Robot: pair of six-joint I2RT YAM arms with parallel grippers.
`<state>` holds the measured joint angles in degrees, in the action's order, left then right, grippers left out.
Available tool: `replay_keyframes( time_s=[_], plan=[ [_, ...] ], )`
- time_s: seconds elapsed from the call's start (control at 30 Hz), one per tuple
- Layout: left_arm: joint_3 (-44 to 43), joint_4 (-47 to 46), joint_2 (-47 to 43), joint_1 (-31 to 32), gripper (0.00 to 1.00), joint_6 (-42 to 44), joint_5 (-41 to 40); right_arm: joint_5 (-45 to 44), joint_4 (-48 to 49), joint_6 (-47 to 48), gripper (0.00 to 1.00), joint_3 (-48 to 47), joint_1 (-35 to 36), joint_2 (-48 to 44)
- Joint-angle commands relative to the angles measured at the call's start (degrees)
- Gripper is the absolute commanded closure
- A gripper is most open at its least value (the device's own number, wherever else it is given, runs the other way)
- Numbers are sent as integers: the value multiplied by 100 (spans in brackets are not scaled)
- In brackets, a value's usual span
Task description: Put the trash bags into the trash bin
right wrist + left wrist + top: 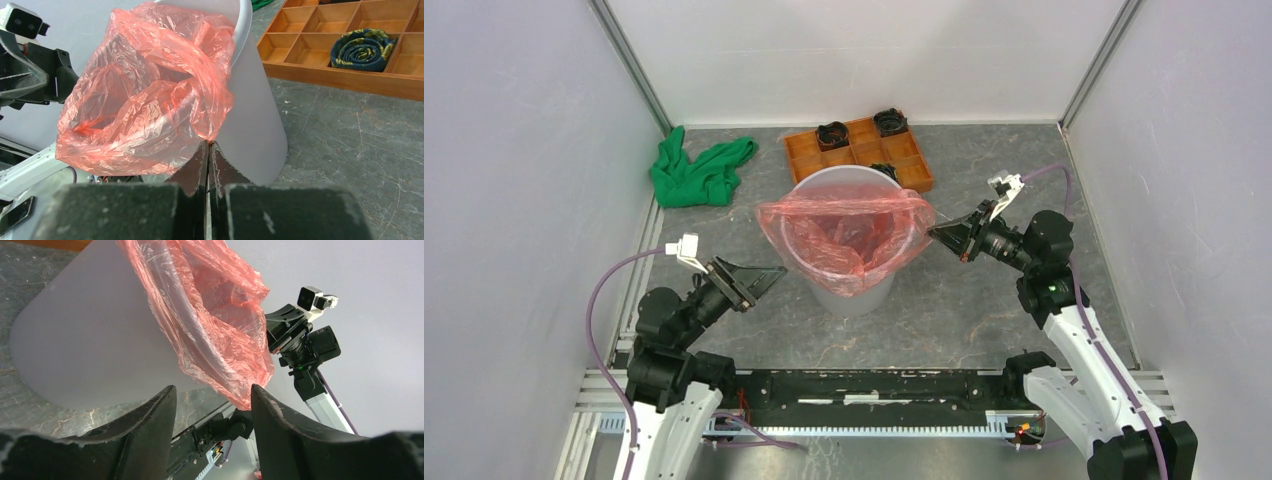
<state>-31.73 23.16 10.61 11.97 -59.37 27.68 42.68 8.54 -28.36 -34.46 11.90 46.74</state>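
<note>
**A:** From above, how far along is it?

**B:** Partway, I'd judge. The bag (844, 225) lies across the mouth of the bin (854, 295). Some film sags inside, and the rest spills over the rim on the near side and to both left and right. The left gripper (764, 278) stands wide, near the bin but apart from it, holding nothing. The right gripper (937, 233) is closed at the bag's right corner.

**A:** What's left, then?

**B:** The overhang has to go in. Until it does, I wouldn't call the job done.

**A:** And the left wrist view?

**B:** The left gripper (212, 395) is spread wide, with nothing between its fingers. Beyond it the bag (215, 315) hangs down the outside of the bin (100, 340), well below the rim.

**A:** Right wrist?

**B:** The jaws of the right gripper (208, 147) are pressed together where a pointed corner of the bag (150, 100) comes down to them. It looks pinched, though the film at the tips is too thin to be sure. A big loose pouch hangs outside the bin (250, 120). Behind sits the tray (350, 85), with a dark roll (362, 47) in one compartment.

**A:** Any brand, label or writing?

**B:** None that I can read in any view, whether on the bin, the bag, the tray or the grippers.
</note>
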Motion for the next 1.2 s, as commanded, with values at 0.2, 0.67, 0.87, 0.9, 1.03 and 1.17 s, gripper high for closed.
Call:
replay_keyframes(
  time_s=[0.2, 0.67, 0.87, 0.9, 1.03, 1.17],
  plan=[
    [505, -1484, 590, -19, 43, -540, 645, 145, 314, 54, 99, 38, -2, -86],
    [1248, -2787, 843, -19, 52, -1138, 1125, 166, 388, 60, 100, 170, 1, -120],
    [1197, -2696, 975, -19, 90, -1031, 1096, 180, 397, 26, 99, 190, -1, -159],
    [1144, -2514, 978, -19, 97, -930, 1049, 175, 338, 44, 100, 166, -3, -174],
    [662, -1106, 958, -19, 98, -180, 561, -503, -891, 846, 99, -218, 3, -398],
    [226, 357, 1093, -19, 98, 543, -106, -833, -1493, 1278, 100, -280, -3, -549]
  ],
)
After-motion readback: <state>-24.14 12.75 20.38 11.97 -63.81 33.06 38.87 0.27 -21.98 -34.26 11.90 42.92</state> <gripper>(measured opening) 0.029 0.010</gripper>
